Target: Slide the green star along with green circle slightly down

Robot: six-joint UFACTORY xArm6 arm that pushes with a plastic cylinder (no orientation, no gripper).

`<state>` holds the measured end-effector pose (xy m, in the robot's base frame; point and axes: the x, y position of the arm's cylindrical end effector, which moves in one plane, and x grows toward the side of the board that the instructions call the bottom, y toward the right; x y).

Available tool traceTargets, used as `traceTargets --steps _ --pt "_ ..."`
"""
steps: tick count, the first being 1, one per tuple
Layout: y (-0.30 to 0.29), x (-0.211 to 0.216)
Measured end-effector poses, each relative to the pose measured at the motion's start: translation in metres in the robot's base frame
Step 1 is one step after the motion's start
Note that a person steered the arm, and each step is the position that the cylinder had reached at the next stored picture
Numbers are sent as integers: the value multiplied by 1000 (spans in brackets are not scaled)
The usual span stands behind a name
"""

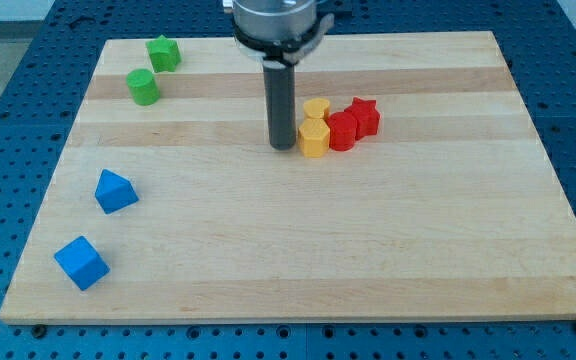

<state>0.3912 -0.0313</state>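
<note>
Tool: straight dark rod under a grey round mount, standing upright, my tip (283, 147) set down on the desk (298, 260). No jaws on this tool, so nothing clenched and nothing grasped; bare rod only.

Just beside my tip, toward the view's right: yellow hexagon block (313, 137), close to touching the rod, contact not certain. Behind it, yellow block of rounded outline (316, 108), shape not clear. Further toward the view's right, touching in a tight cluster: red cylinder-like block (342, 131) and red star (365, 116).

Well apart from my tip, toward the view's upper left: green circle (143, 86), a short upright cylinder with a flat top. Just beyond it, nearer the desk's far edge: green star (163, 53), lobed outline, points too small to read for heading. Line through the pair slanted from lower left to upper right; the two near each other, not touching.

Well apart toward the view's lower left: blue triangular block (115, 191), and below it a blue cube (81, 262).

Desk: pale wood planks with lengthwise grain, on a blue perforated base (28, 60). Blocks matte, solid-coloured.
</note>
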Motion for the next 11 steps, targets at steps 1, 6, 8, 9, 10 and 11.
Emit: traceTargets --steps 1,6,8,9,10,11 --pt "-30 -47" --pt "-99 -199" --pt "-156 -200" --pt "-180 -199" --pt "-188 -178" --pt "-188 -163"
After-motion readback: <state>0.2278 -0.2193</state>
